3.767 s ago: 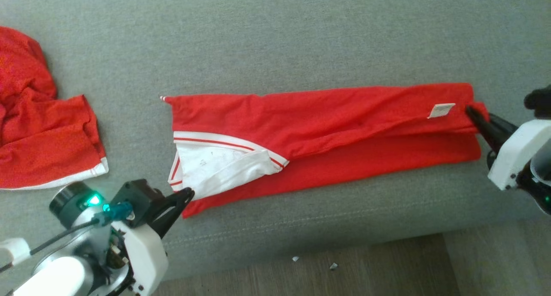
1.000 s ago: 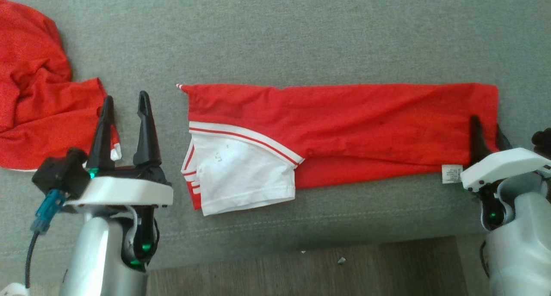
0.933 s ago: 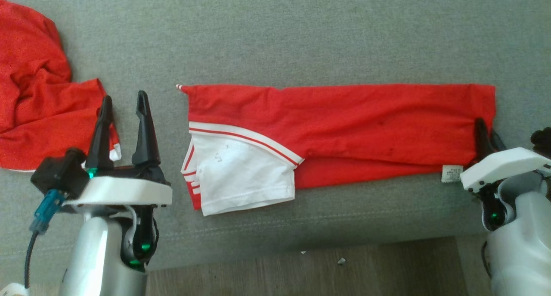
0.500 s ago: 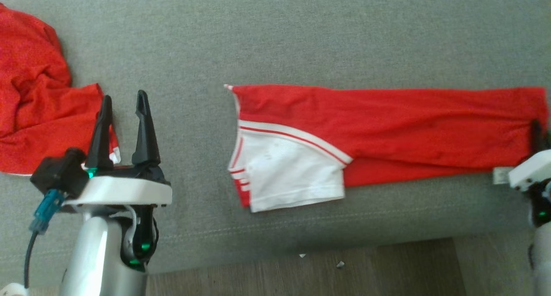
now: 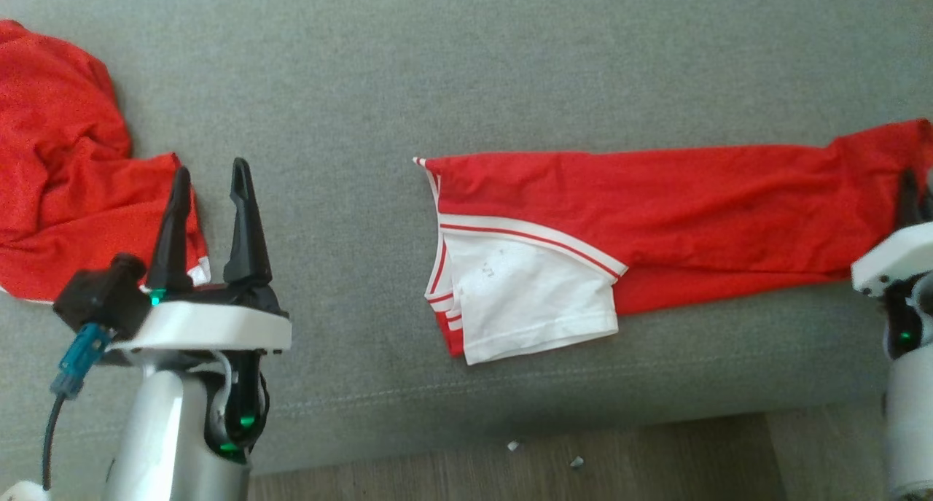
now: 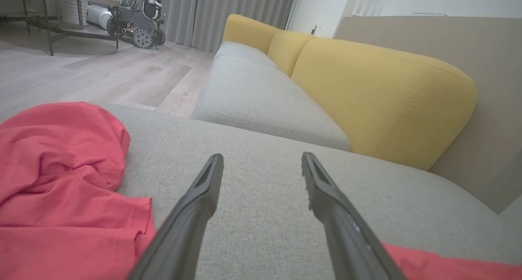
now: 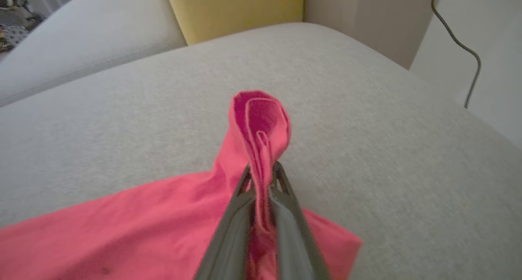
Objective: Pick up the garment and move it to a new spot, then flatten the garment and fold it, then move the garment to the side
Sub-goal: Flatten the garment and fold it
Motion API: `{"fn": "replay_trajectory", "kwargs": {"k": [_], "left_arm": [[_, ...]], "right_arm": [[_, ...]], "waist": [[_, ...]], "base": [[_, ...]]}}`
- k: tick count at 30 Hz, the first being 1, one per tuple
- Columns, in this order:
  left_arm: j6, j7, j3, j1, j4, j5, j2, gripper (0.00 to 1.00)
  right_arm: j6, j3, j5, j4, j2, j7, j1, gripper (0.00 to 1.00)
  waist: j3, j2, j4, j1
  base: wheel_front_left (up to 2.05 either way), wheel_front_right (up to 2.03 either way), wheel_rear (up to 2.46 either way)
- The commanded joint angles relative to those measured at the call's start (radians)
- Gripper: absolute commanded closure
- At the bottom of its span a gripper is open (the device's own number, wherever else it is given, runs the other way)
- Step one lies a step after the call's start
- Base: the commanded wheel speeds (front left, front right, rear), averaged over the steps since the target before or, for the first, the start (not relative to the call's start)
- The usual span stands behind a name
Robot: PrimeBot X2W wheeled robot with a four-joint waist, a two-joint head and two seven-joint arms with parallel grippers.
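The garment (image 5: 656,216), red with a white striped sleeve (image 5: 525,297), lies folded into a long strip across the grey couch seat. Its right end is lifted, pinched between the fingers of my right gripper (image 5: 910,187), which is shut on it at the picture's right edge. In the right wrist view a loop of the red cloth (image 7: 261,125) sticks up above the closed fingertips of the right gripper (image 7: 263,170). My left gripper (image 5: 210,176) stands open over bare cushion to the left of the garment, and the left gripper (image 6: 261,162) holds nothing.
A second crumpled red garment (image 5: 65,187) lies at the far left, just beside my left fingers. The couch's front edge (image 5: 510,413) runs along the bottom, with wooden floor below. Yellow back cushions (image 6: 367,92) rise behind the seat.
My right gripper has shut on the garment's right end and dragged it rightward, lifting that end. The garment has slid right across the cushion. The left arm has moved up and away, and its gripper has opened.
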Motion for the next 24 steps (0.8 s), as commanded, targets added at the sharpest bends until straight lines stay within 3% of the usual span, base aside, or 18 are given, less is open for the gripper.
{"fn": "replay_trajectory", "kwargs": {"k": [1,9,17,24], "left_arm": [[0.003,-0.012,0.032,-0.009,-0.024,-0.008,0.008,0.00],[0.002,-0.012,0.036,0.020,-0.018,-0.012,0.008,0.00],[0.003,-0.012,0.028,0.036,-0.017,-0.019,0.008,0.00],[0.005,-0.012,0.017,0.037,-0.010,-0.027,0.008,0.00]], "right_arm": [[0.003,0.035,0.006,-0.055,0.005,-0.002,-0.003,1.00],[0.003,0.129,0.090,-0.204,0.076,0.052,0.053,1.00],[0.003,0.300,0.215,-0.473,0.147,0.189,0.149,1.00],[0.003,0.410,0.309,-0.608,0.183,0.263,0.197,1.00]], "waist": [[-0.021,0.0000,-0.002,0.0000],[-0.077,0.0000,-0.018,0.0000],[-0.105,0.0000,-0.031,0.0000],[-0.111,0.0000,-0.029,0.0000]], "base": [[0.00,0.00,0.00],[0.00,0.00,0.00],[0.00,0.00,0.00],[0.00,0.00,0.00]]}}
